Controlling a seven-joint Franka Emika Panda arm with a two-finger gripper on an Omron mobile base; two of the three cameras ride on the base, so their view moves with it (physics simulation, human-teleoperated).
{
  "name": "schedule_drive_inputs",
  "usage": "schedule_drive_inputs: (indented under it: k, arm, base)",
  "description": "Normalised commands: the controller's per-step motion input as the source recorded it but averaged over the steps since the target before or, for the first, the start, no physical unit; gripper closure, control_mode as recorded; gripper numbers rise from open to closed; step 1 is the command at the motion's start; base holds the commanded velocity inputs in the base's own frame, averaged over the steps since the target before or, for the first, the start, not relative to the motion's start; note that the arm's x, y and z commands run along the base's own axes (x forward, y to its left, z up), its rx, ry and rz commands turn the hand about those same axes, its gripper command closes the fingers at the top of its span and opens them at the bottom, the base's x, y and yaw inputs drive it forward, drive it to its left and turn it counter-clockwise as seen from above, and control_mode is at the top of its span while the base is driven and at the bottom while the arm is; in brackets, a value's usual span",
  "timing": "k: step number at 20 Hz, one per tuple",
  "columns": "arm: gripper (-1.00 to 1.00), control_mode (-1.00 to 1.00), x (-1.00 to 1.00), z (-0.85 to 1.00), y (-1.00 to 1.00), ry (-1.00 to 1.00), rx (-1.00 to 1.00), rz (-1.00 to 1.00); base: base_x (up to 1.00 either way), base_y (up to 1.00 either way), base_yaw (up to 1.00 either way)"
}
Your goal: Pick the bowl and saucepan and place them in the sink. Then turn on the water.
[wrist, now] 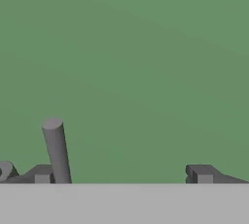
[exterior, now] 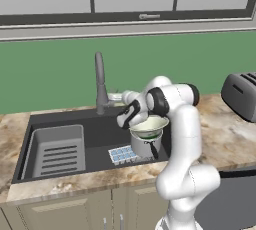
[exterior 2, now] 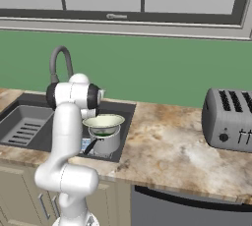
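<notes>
**Dishes in the basin, hand up by the tap**

The bowl (exterior: 150, 125) sits nested on top of the saucepan (exterior: 145, 145), both down in the right part of the sink (exterior: 60, 119) beside the ribbed tray (exterior: 57, 151). The gripper (wrist: 121, 177) is behind them near the faucet (exterior: 100, 81), its fingers wide apart and holding nothing, with the lever (wrist: 57, 150) just inside one fingertip. That looks like lining up to push it; no water runs yet

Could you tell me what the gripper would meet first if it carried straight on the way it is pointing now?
Probably the green wall behind the sink. The open gripper faces it squarely; a grey rod, apparently the faucet handle, stands just inside one fingertip and may be brushed first.
</notes>
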Motion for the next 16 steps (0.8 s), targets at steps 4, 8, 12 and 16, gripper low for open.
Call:
schedule_drive_inputs:
  k: [4, 8, 12, 16]
  arm:
    - [-1.0, -1.0, 0.0, 0.0, -0.79, -0.01, 0.01, 0.0]
    - [-1.0, -1.0, 0.0, 0.0, -0.77, -0.04, 0.0, 0.0]
    - [-1.0, -1.0, 0.0, 0.0, -0.73, -0.06, 0.0, 0.0]
    - [-1.0, -1.0, 0.0, 0.0, -0.82, -0.07, 0.04, 0.0]
  base:
    - [0.0, 0.0, 0.0]
    - [0.0, 0.0, 0.0]
    - [0.0, 0.0, 0.0]
    - [0.0, 0.0, 0.0]
